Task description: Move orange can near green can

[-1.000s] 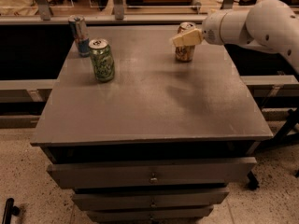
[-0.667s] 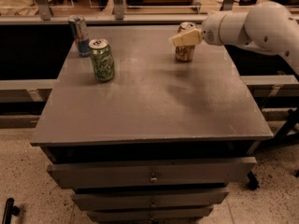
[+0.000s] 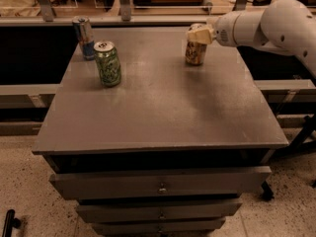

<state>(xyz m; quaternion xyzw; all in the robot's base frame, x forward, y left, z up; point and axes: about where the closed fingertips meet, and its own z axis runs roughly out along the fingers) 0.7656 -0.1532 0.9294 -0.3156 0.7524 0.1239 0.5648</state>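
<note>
The orange can [image 3: 195,55] stands upright on the grey table [image 3: 163,107], at the back right. My gripper [image 3: 199,35] comes in from the right on a white arm and sits at the can's upper part, covering much of its top. The green can [image 3: 107,63] stands upright at the back left of the table, well apart from the orange can and to the left of it.
A slim blue-and-silver can [image 3: 84,37] stands just behind and left of the green can, near the table's back left corner. A rail with posts [image 3: 123,4] runs behind the table. Drawers [image 3: 160,184] sit below the front edge.
</note>
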